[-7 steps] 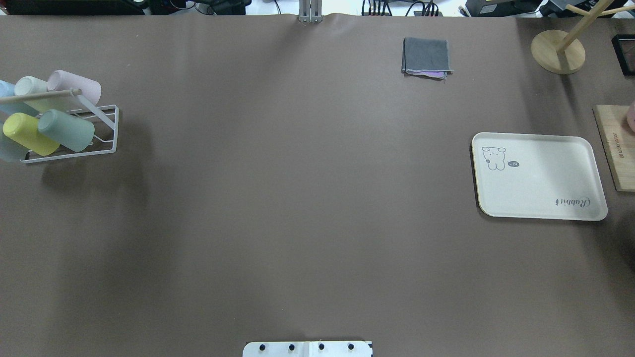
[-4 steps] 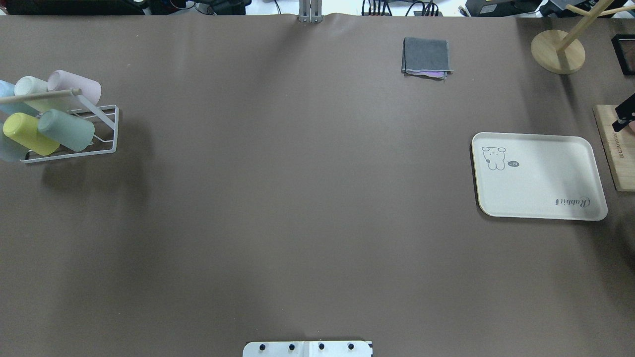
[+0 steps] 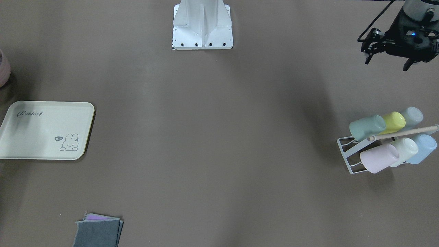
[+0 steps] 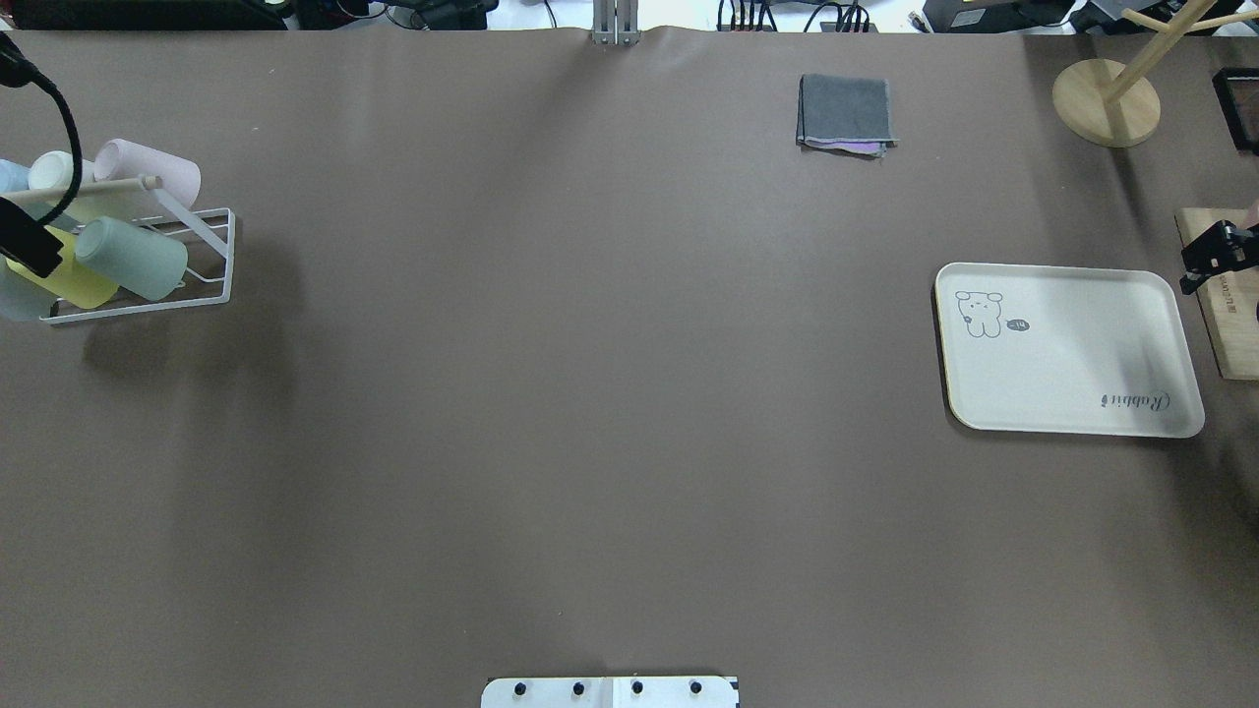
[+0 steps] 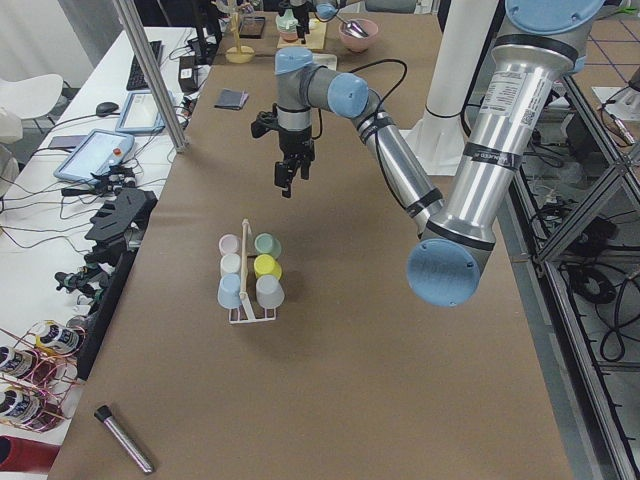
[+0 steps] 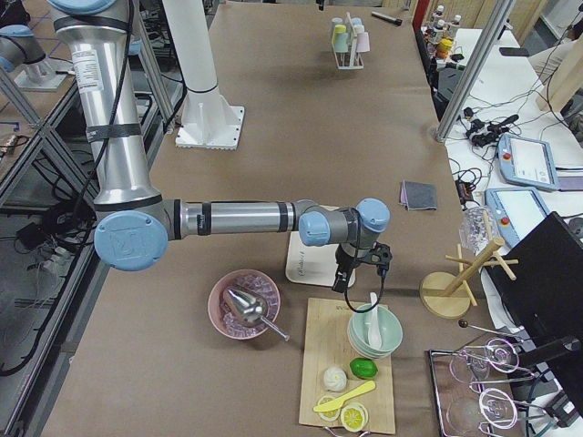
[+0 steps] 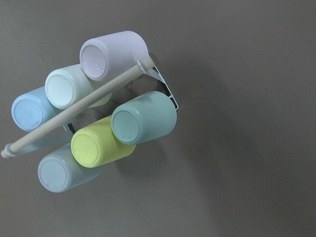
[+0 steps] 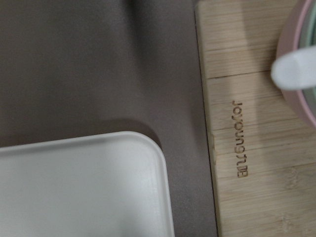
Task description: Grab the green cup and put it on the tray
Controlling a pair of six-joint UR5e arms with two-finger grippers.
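Green cup (image 4: 133, 258) lies sideways in white rack (image 4: 230, 258), desk (image 4: 590, 393) left end. Tray (image 4: 1067, 344) far right. L pincer (image 3: 387, 65) spread near rack. R pincer (image 4: 1205, 265) by tray, spread.

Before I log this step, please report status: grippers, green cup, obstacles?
Left gripper open, near rack. Right gripper by tray, open. Green cup on rack, yellow cup alongside.

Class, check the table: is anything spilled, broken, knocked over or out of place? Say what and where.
Nothing stands out. The green cup and the other cups sit tilted on the white rack as it holds them, the tray lies flat and bare, and the grey cloth is folded.
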